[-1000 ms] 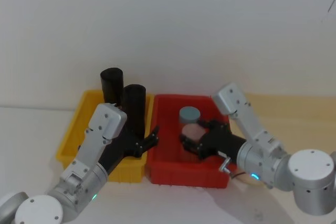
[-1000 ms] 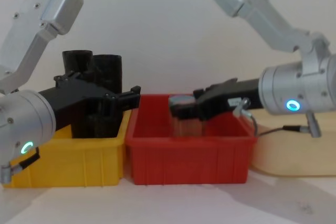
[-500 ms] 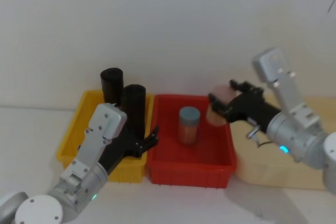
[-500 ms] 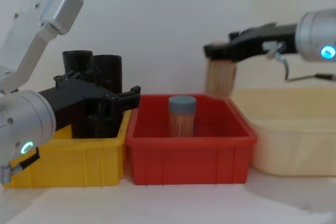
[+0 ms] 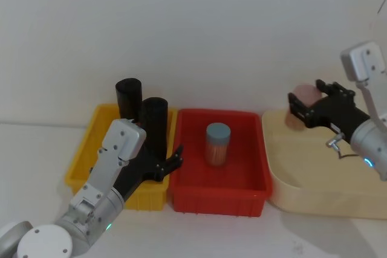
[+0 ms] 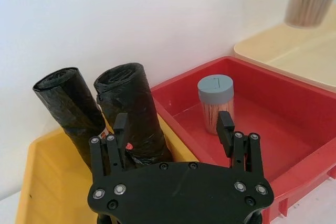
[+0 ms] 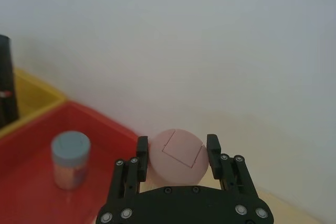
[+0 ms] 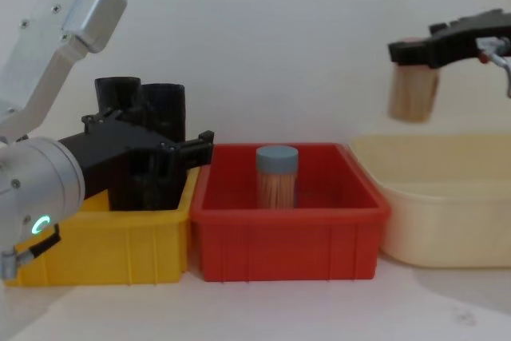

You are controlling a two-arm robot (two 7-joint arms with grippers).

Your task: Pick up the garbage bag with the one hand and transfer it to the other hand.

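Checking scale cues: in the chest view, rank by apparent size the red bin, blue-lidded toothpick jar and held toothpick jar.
Red bin largest.
Blue-lidded toothpick jar and held toothpick jar look alike; bin wall hides the former's base.

Test-lab setup: bare wall (image 5: pixel 193 28), plastic sorting bins (image 5: pixel 217 202)

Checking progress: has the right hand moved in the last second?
Yes. The right hand, holding a pink-lidded jar, went from inside the red bin rightward and up, over the beige tub.
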